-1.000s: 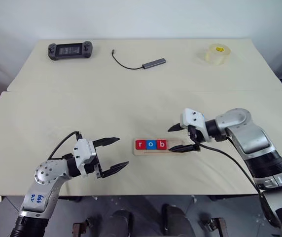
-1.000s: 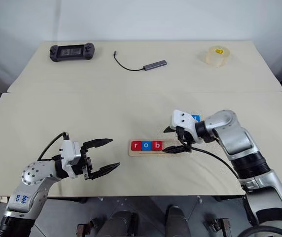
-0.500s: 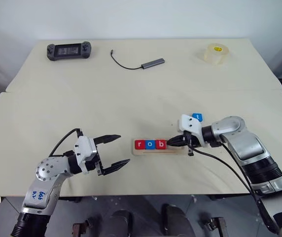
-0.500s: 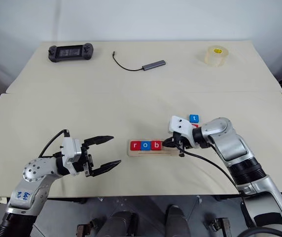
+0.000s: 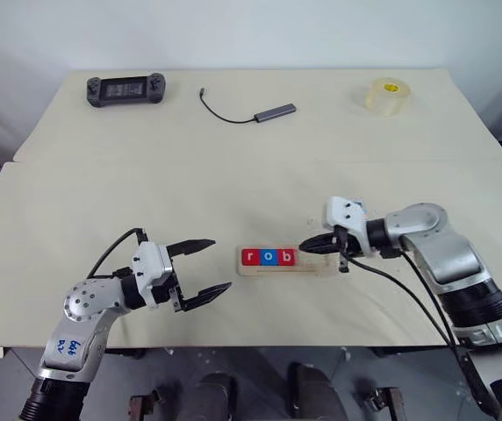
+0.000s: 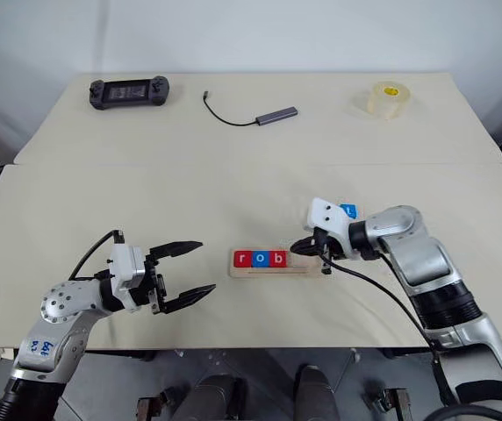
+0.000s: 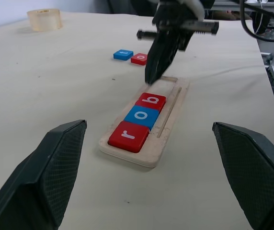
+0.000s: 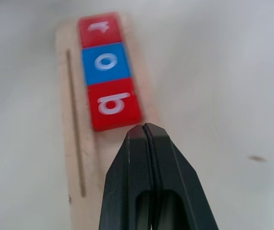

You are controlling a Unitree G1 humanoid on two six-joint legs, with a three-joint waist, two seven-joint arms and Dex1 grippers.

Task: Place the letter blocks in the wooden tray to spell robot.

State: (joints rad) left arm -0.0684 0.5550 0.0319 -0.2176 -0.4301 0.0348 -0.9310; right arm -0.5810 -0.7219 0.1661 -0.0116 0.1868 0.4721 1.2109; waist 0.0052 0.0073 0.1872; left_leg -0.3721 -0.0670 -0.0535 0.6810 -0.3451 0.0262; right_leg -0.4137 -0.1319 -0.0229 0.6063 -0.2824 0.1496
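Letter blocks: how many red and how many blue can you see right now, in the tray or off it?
Red square letter blocks: 3, r and b in the pale wooden tray, one loose on the table.
Blue square letter blocks: 2, o in the tray, one loose.
Total: 5

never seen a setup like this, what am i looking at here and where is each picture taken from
This is a two-armed humanoid robot at a pale table. Two pictures come from cameras in its head, looking down; the other two sit on its wrists, looking along each gripper's black fingers.

The left gripper is open and holds nothing. The right gripper is shut and empty, its tip at the long pale wooden tray, beside the red "b" block. The tray already holds red "r", blue "o" and that "b".

A blue "t" block and a red block lie loose behind the tray. Farther back: a dark game controller, a grey USB hub with cable and a tape roll.
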